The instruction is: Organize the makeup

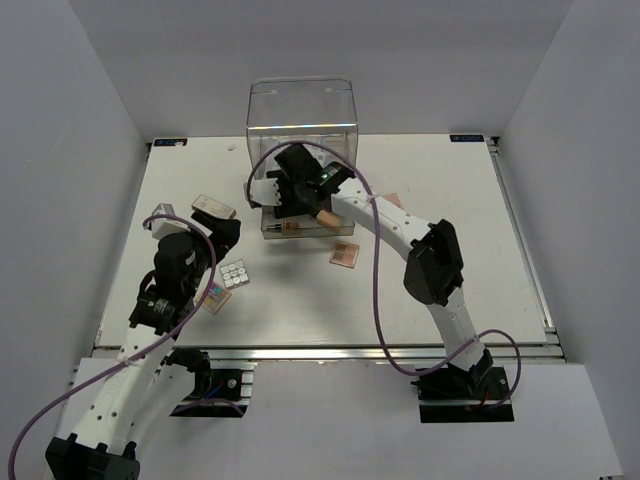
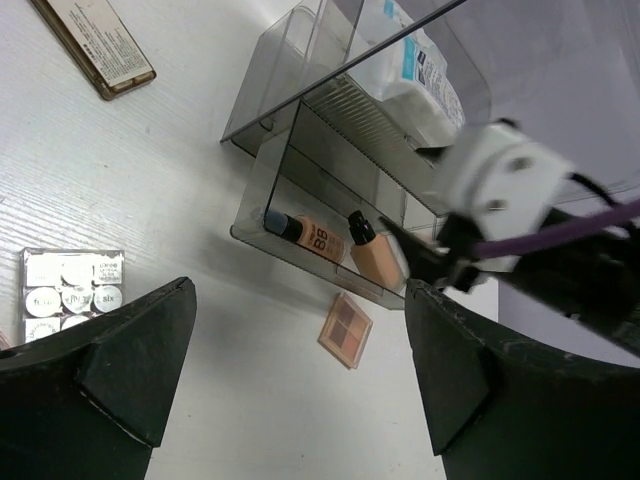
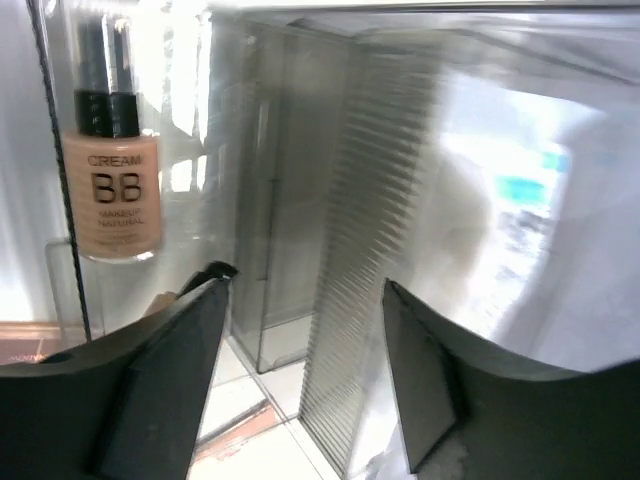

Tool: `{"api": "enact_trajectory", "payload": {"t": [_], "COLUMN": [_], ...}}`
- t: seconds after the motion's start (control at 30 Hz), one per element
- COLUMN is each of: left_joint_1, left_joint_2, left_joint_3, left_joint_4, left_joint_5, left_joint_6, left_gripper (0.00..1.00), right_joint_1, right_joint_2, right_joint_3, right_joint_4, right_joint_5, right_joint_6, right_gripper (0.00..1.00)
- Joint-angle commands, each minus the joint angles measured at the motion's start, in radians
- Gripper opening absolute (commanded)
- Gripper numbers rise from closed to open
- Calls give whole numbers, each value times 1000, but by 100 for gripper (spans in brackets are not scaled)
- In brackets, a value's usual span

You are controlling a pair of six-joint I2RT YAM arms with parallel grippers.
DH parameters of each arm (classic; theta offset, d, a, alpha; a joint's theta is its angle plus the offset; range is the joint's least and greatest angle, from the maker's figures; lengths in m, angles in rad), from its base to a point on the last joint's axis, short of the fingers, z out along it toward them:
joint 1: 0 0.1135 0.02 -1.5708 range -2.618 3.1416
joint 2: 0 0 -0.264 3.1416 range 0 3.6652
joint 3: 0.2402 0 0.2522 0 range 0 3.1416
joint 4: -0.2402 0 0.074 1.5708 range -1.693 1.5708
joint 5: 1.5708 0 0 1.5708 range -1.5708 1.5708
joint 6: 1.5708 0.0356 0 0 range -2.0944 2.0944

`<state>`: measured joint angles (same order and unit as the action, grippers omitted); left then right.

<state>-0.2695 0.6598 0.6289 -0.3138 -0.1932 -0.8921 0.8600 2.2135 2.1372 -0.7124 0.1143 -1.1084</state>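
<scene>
The clear acrylic drawer box (image 1: 300,110) stands at the back with a drawer (image 2: 262,195) pulled out in front. Two tan dark-capped bottles (image 2: 305,236) (image 2: 375,258) lie in that drawer; one reads "BB" in the right wrist view (image 3: 112,190). A white-blue packet (image 2: 415,75) lies in the upper tray. My right gripper (image 1: 285,190) (image 3: 305,340) is open and empty over the drawer. My left gripper (image 1: 224,236) (image 2: 300,370) is open and empty above the table. A peach palette (image 1: 344,254) (image 2: 345,329), a white palette of round pans (image 1: 234,274) (image 2: 72,295), a multicoloured palette (image 1: 213,297) and a tan palette (image 1: 213,207) (image 2: 95,45) lie loose.
White walls close in the table (image 1: 450,290) on the left, back and right. Another small peach item (image 1: 393,200) lies beside the right arm. The right arm's purple cable (image 1: 375,300) loops over the table's middle.
</scene>
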Motion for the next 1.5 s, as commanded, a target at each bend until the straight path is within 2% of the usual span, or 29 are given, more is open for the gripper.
{"api": "enact_trajectory", "payload": {"t": [0.0,0.03,0.1,0.13,0.17,0.2,0.27,0.3,0.33,0.4,0.43,0.47,0.5,0.53,0.67,0.77,1.0,1.2,1.3,1.47], "left_joint_1": [6,6,6,6,7,7,7,9,9,9,9,9,9,9,9,9,9,9,9,9], "left_joint_2": [4,6,14,14,18,20,30,35,44,53,58,64,66,66,66,69,69,61,64,80], "left_joint_3": [-3,-5,-9,-12,-15,-15,-15,-12,-11,-3,-1,-1,0,-4,-17,-15,-26,-43,-52,-74], "left_joint_4": [13,22,39,59,68,84,97,102,108,113,113,113,113,114,122,125,127,136,156,194], "left_joint_5": [17,18,31,35,38,40,51,54,63,74,80,89,92,92,90,90,90,97,104,130], "left_joint_6": [-5,-7,-4,-4,-4,-4,-2,-1,2,8,10,15,15,13,1,-1,-13,-33,-47,-68], "left_gripper": [93,91,82,75,65,45,28,19,18,19,23,27,32,41,52,56,65,67,67,67], "right_joint_1": [-22,-29,-35,-45,-53,-62,-104,-116,-130,-138,-138,-138,-136,-133,-125,-116,-95,-90,-92,-90], "right_joint_2": [-189,-239,-338,-438,-486,-582,-664,-692,-715,-698,-686,-674,-663,-661,-611,-529,-365,-264,-232,-169], "right_joint_3": [-37,-159,-294,-362,-510,-589,-741,-846,-873,-895,-893,-890,-910,-928,-950,-896,-810,-732,-706,-637], "right_joint_4": [69,152,250,362,428,502,697,700,699,581,517,398,380,383,421,421,611,827,890,906], "right_joint_5": [-113,-155,-241,-278,-313,-390,-485,-577,-622,-705,-734,-748,-742,-726,-592,-500,-292,-79,-30,19], "right_joint_6": [99,99,120,134,153,220,315,347,340,291,236,178,139,98,58,77,136,191,209,214], "right_gripper": [67,64,45,32,7,0,0,0,0,0,4,26,28,28,0,0,0,0,0,18]}}
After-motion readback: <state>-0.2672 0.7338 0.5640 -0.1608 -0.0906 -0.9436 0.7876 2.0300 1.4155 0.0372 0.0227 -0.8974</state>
